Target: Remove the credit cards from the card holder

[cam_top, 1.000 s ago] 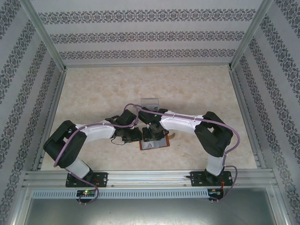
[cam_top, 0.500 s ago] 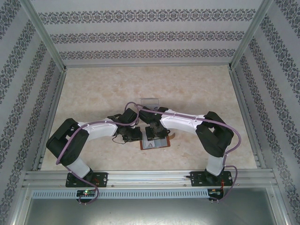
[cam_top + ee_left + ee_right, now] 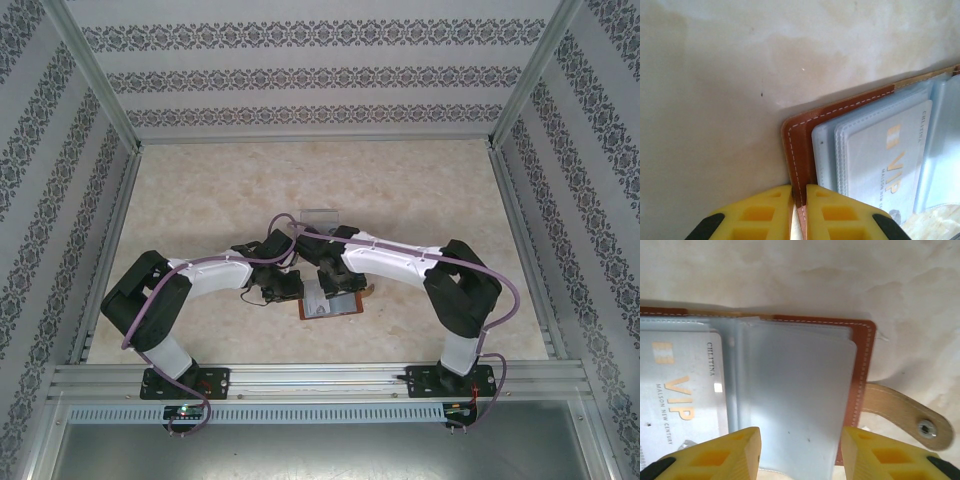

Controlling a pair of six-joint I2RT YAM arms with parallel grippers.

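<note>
The wallet [image 3: 799,145] is smooth brown leather with white stitching; its sleeves [image 3: 795,390] are clear, glossy plastic. The card [image 3: 885,155] looks glossy, the snap [image 3: 926,428] shiny metal, the table [image 3: 715,100] matt, stone-patterned.

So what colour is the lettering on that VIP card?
Gold, on the pale grey card; clearest in the right wrist view.
</note>
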